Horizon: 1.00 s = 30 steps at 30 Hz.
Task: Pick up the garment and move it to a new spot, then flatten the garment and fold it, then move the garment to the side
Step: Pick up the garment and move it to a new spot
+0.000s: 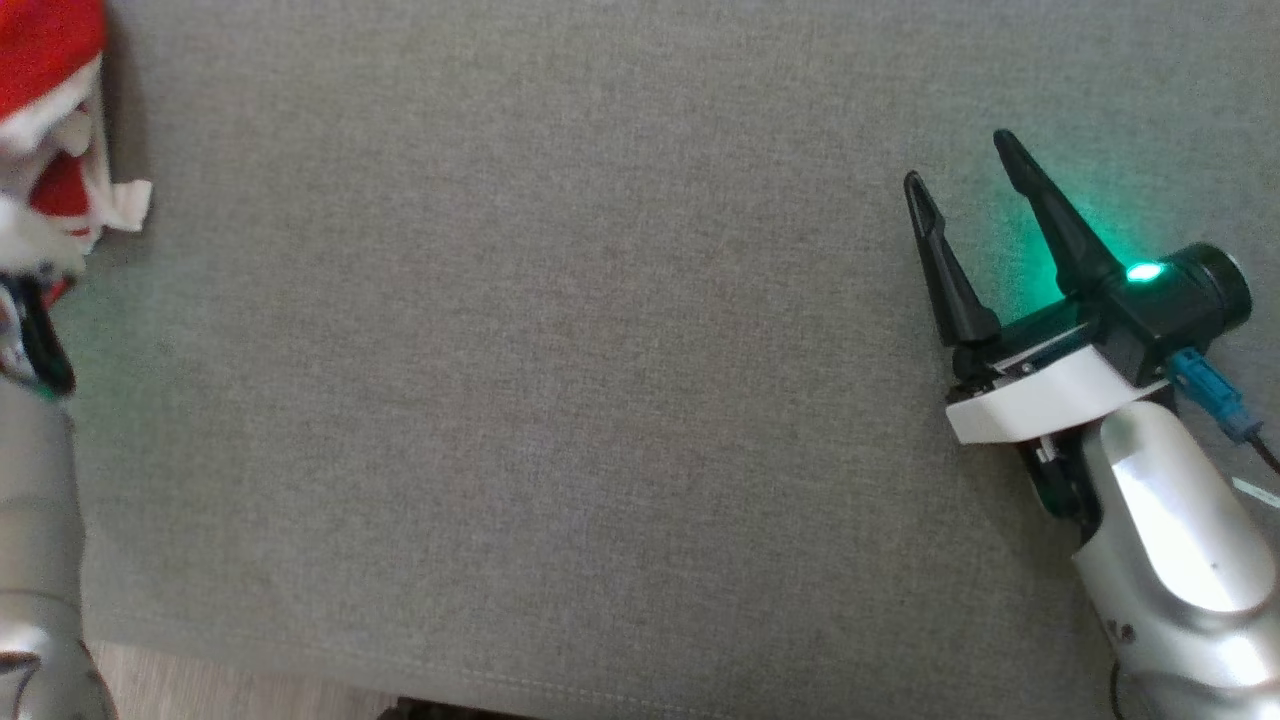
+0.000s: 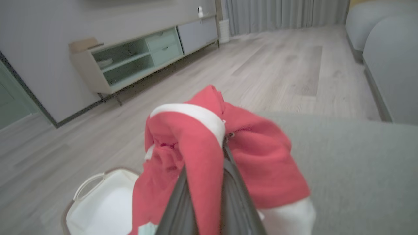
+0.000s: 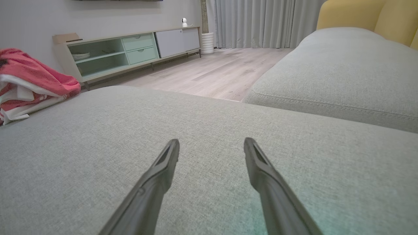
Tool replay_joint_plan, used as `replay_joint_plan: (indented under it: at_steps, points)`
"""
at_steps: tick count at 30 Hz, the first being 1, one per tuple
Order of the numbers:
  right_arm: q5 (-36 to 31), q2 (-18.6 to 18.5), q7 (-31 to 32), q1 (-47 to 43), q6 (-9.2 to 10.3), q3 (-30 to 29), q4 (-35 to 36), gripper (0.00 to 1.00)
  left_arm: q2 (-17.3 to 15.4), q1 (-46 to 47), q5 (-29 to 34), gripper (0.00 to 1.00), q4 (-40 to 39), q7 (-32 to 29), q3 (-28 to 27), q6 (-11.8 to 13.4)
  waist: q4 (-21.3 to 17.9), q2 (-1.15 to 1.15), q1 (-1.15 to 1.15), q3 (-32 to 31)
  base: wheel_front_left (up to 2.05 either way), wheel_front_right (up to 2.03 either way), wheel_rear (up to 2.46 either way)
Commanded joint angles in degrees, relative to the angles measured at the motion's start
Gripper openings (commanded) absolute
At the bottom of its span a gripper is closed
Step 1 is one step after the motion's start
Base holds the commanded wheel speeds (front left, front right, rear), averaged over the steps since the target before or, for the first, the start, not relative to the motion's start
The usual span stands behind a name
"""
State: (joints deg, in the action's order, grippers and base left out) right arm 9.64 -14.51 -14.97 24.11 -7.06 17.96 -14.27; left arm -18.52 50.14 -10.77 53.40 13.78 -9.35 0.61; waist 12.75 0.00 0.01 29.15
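Looking along the left wrist camera, I see the left gripper (image 2: 205, 158) pinching the garment (image 2: 261, 156). A strip of its red cloth runs down between the two dark fingers (image 2: 236, 195), and they are pressed close on it. The garment is red with white bands and it is bunched, not flat.

In the head view the garment (image 1: 45, 100) sits at the far upper left, at the left edge of the grey cushion (image 1: 600, 350). From the right wrist it looks like a loose heap (image 3: 36, 75) resting on that same edge. Beside the cushion, on the wooden floor (image 2: 277, 71), stands a white basket (image 2: 98, 202) with a handle. Farther back there is a low cabinet (image 2: 130, 62) against the wall.

My right gripper (image 1: 958, 160) is on the right side of the cushion, well apart from the garment. Its fingers are spread wide (image 3: 211, 141) with nothing between them. A green lamp (image 1: 1143, 272) on it throws a green glow on the fabric. I cannot tell if the fingertips touch the cushion.
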Motion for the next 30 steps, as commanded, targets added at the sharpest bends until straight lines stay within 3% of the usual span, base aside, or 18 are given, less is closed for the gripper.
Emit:
replay_joint_plan:
  at_steps: [1, 8, 12, 16, 22, 30]
  points:
    - [0.6, 0.7, 0.0, -2.0, -0.43, 0.8, 0.2, 1.0, -4.0, 2.0, 0.8, 0.0, -3.2, 0.8, -0.4, -0.5, 0.0, 0.0, -0.01, -1.7, 0.0, 0.0, 0.0]
    - [1.7, 4.3, 0.0, -4.2, -0.43, 0.9, -1.7, 1.0, -2.0, 4.6, 4.0, 0.0, -15.7, 1.2, 5.6, -4.3, -3.0, 0.0, -0.01, -8.4, 0.0, 0.0, 0.0]
    - [2.3, 6.4, 0.0, -5.6, -0.43, 0.8, -2.6, 1.0, 0.9, 4.2, 4.2, 0.0, -21.3, 0.8, 9.4, -5.8, -6.7, 0.0, -0.01, -11.8, 0.0, 0.0, 0.0]
    - [2.8, 7.2, 0.0, -6.5, -0.43, 0.5, -3.5, 1.0, 6.4, 2.7, 2.6, 0.0, -25.0, -0.6, 13.8, -6.9, -10.4, 0.0, -0.01, -13.8, 0.0, 0.0, 0.0]
    - [3.2, 9.0, 0.0, -7.1, -0.43, 0.8, -4.2, 1.0, 13.6, -3.4, -0.9, 0.0, -25.1, -0.5, 20.6, -7.7, -16.8, 0.0, -0.01, -15.4, 0.0, 0.0, 0.0]
    - [3.4, 9.8, 0.0, -8.6, -0.43, 0.3, -5.1, 1.0, 15.6, -13.9, -7.3, 0.0, -21.1, 1.0, 27.2, -7.3, -20.8, 0.0, -0.01, -16.5, 0.0, 0.0, 0.0]
